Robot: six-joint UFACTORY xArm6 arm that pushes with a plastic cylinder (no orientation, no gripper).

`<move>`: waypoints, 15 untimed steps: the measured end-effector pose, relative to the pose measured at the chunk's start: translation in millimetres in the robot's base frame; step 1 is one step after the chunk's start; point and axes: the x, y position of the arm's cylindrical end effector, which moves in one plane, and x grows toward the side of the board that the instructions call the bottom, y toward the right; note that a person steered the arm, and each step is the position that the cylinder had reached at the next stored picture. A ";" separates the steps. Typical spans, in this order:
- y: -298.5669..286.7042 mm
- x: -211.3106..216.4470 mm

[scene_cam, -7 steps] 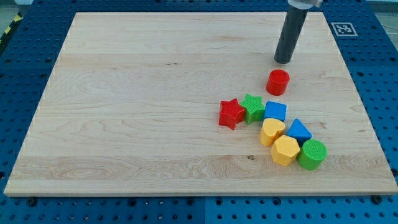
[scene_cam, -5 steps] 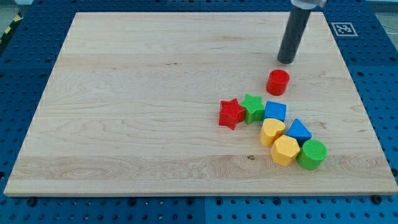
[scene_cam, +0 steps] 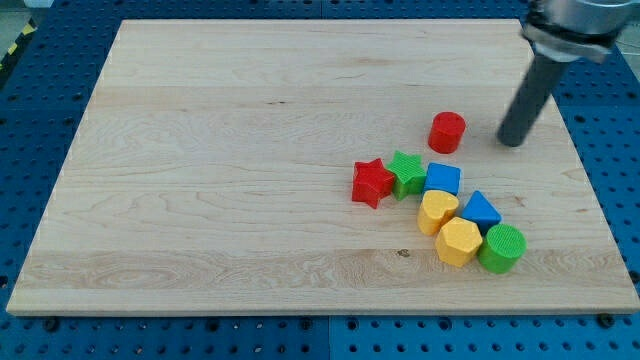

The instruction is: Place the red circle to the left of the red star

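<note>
The red circle point(scene_cam: 447, 131) is a short red cylinder on the wooden board, right of centre. The red star point(scene_cam: 372, 182) lies below and to its left, touching the green star point(scene_cam: 406, 171). My tip point(scene_cam: 511, 143) rests on the board to the right of the red circle, with a gap between them. The rod rises from it toward the view's top right.
A cluster sits below the red circle: a blue block point(scene_cam: 443, 179), a yellow heart point(scene_cam: 437, 211), a blue triangle point(scene_cam: 481, 211), a yellow hexagon point(scene_cam: 458, 241) and a green cylinder point(scene_cam: 501, 248). The wooden board point(scene_cam: 220, 170) lies on a blue pegboard.
My tip has moved from above the red circle round to its right side and lower in the view. No block has moved.
</note>
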 end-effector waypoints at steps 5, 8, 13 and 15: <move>-89.2 -30.4; -122.6 -19.2; -96.8 10.2; -142.6 10.2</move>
